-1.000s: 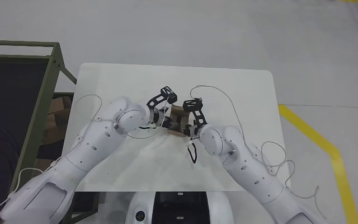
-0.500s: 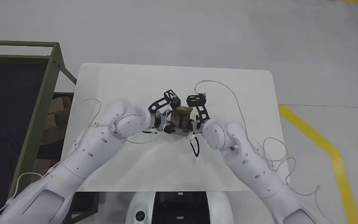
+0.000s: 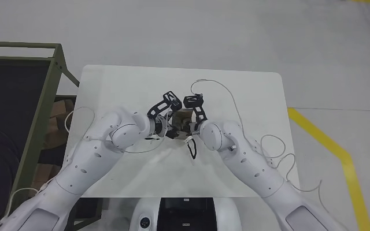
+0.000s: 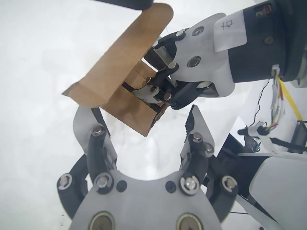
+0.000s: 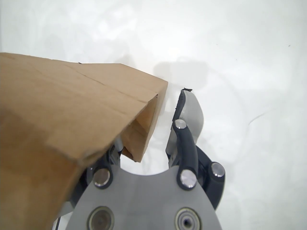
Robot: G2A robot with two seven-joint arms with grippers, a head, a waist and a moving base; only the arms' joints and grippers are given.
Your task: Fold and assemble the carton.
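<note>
Two arms meet over the middle of the white table point(image 3: 243, 92) in the top view, and the small brown carton point(image 3: 184, 119) sits between them. We see the left gripper point(image 3: 172, 128) on one side of it and the right gripper point(image 3: 193, 126) on the other, both close in. A thin white cable point(image 3: 231, 98) loops across the tabletop beyond them. Beside the table stands a green-framed cart point(image 3: 32, 44) with cardboard pieces point(image 3: 58, 115) in it, and a yellow line point(image 3: 324, 138) runs along the floor on the opposite side.

From the left wrist view, the left gripper point(image 4: 141, 123) is spread wide, and the lower corner of the carton point(image 4: 124, 68) dips into the gap between its fingers point(image 4: 195, 130). One fingertip sits right under a carton edge – touching or just shy, we cannot tell. The carton is partly folded, with one rounded flap raised. The right gripper point(image 4: 152, 75) reaches into its open side, with its fingers apart among the panels.

From the right wrist view, the carton point(image 5: 72, 101) lies over one side of the right gripper point(image 5: 146, 120) and hides a finger. The other finger point(image 5: 189, 118) stands clear of the carton's corner – a strip of table point(image 5: 215, 37) shows between them, so we read this gripper as spread too.
</note>
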